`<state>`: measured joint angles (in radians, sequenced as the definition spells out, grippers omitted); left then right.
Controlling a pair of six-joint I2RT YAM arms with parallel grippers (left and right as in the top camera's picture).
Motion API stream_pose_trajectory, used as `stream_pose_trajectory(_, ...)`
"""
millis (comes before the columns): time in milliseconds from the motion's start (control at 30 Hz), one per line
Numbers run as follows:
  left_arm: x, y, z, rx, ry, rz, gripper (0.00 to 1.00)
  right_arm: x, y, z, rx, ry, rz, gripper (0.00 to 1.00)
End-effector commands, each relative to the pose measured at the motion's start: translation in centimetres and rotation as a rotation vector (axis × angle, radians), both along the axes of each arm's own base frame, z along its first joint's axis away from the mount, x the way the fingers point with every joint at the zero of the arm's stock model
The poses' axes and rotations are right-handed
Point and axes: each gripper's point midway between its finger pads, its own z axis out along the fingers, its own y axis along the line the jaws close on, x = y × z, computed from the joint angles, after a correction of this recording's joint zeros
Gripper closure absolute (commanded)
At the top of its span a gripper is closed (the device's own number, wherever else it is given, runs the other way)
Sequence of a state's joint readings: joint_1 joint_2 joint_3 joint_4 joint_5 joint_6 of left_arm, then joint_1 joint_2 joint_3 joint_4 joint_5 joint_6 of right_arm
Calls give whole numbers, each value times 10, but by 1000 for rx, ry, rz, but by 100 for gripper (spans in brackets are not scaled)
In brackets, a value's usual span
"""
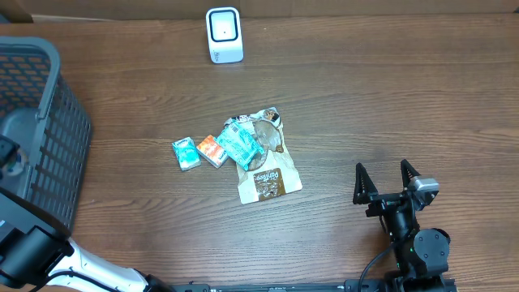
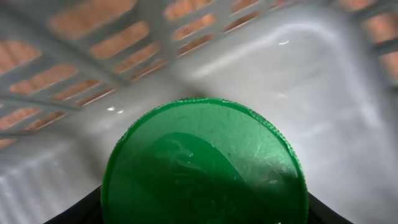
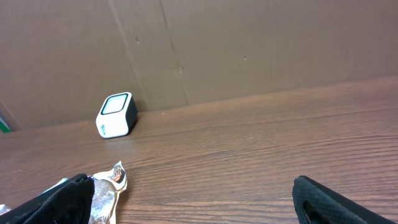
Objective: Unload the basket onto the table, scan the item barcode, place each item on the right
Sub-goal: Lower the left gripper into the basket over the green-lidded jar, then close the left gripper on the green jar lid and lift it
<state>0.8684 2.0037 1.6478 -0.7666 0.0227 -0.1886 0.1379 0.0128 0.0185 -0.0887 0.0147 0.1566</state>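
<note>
Down inside the grey basket (image 2: 336,68), a green round-topped item (image 2: 205,168) sits between the left fingers (image 2: 79,213), which stand partly apart on either side of it; whether they touch it I cannot tell. That curved, glossy rim could slide out of a pinch, and the basket wall just beyond the fingertips could snag it. No barcode shows, so it may meet the scanner (image 1: 224,35) wrong side on. Its flat face looks back at the fingers; its long axis, I judge, runs away from them, body hidden. Well apart, the right fingers (image 1: 359,185) gape wide, empty.
</note>
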Motion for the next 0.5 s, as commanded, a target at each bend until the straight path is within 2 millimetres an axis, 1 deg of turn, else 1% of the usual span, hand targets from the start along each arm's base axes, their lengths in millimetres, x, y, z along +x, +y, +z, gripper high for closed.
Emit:
stream_pose_trajectory(0, 33, -3, 103, 72, -237, -52, 44, 0, -1, -1, 1, -7, -3, 0)
stream_pose_trajectory(67, 41, -16, 144, 89, -310, -92, 46, 0, -1, -1, 1, -7, -3, 0)
stream_pose_trajectory(100, 45, -27, 170, 103, -352, -124, 46, 0, -1, -1, 1, -7, -3, 0)
stream_pose_trajectory(133, 47, -35, 184, 114, -375, -142, 46, 0, -1, -1, 1, -7, -3, 0)
stream_pose_trajectory(200, 52, -61, 230, 155, -443, -202, 44, 0, -1, -1, 1, -7, -3, 0)
stream_pose_trajectory(233, 53, -80, 256, 189, -473, -244, 44, 0, -1, -1, 1, -7, -3, 0)
stream_pose_trajectory(300, 52, -116, 292, 240, -509, -327, 43, 0, -1, -1, 1, -7, -3, 0)
stream_pose_trajectory(333, 50, -147, 313, 263, -535, -393, 42, 0, -1, -1, 1, -7, -3, 0)
stream_pose_trajectory(400, 46, -187, 329, 268, -555, -477, 41, 0, -1, -1, 1, -7, -3, 0)
stream_pose_trajectory(467, 44, -228, 334, 240, -559, -562, 40, 0, -1, -1, 1, -7, -3, 0)
